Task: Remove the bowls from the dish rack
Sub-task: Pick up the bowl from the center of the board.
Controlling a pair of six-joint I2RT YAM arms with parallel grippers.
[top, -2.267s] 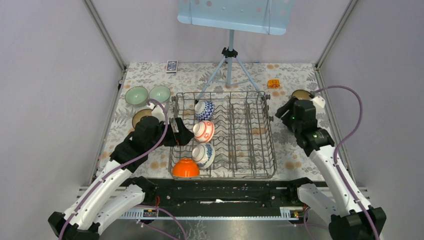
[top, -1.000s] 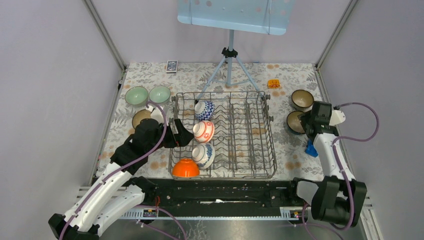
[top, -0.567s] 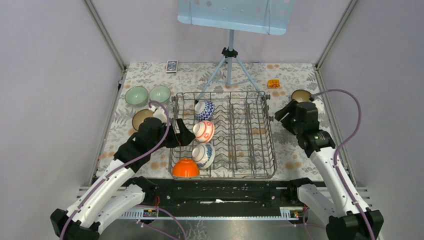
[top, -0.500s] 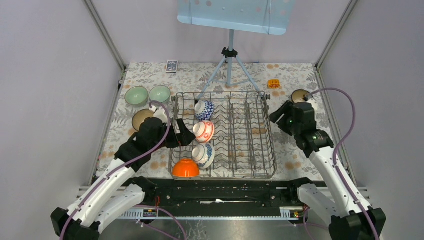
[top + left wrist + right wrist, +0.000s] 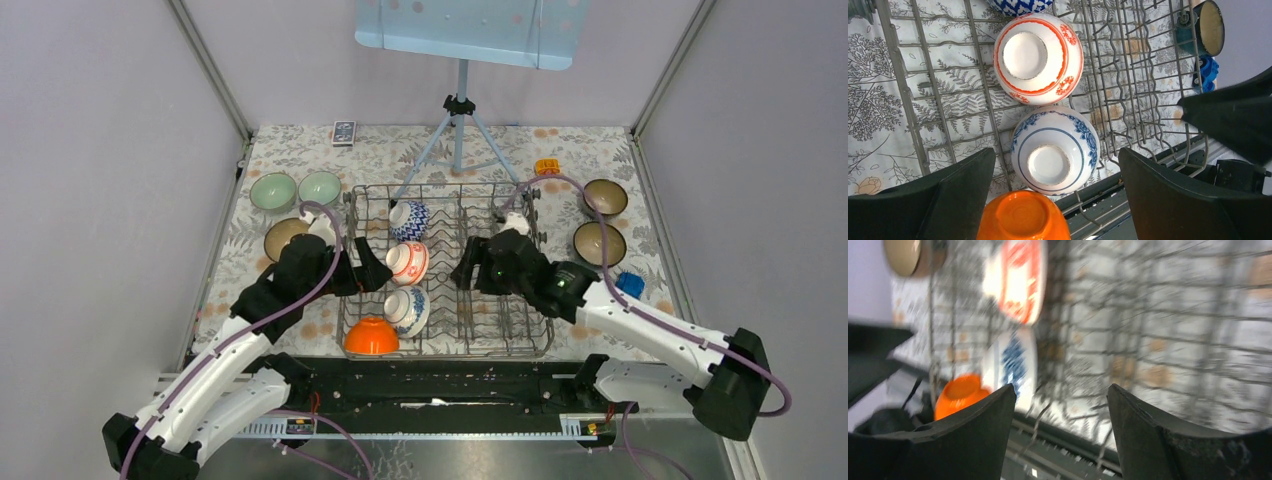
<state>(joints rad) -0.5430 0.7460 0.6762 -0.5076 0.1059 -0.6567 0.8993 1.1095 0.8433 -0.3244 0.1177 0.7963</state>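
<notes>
1. Centrally, the large grey wire dish rack (image 5: pixel 445 347) sits on the floral-patterned table (image 5: pixel 600 150), with four bowls in a line down its left column.
2. Left gripper (image 5: pixel 1057 157) hangs over that column, jaws spread wide and clamping nothing. From the wrist view, the nearer blue-and-white ceramic bowl (image 5: pixel 407 311) shows between its fingers.
3. Right gripper (image 5: pixel 1060 390) hovers over the rack's middle rows, jaws apart and empty.
4. Racked bowls, far to near:
   - a far blue-and-white patterned bowl (image 5: pixel 409 220)
   - a red-and-white patterned bowl (image 5: pixel 407 262)
   - the nearer blue-and-white one
   - a solid orange bowl (image 5: pixel 371 337), upside down
5. Left of the rack on the table stand two pale green bowls (image 5: pixel 272 190) and a brown bowl with tan inside (image 5: pixel 283 236). Right of it stand two dark brown bowls (image 5: pixel 605 196).
</notes>
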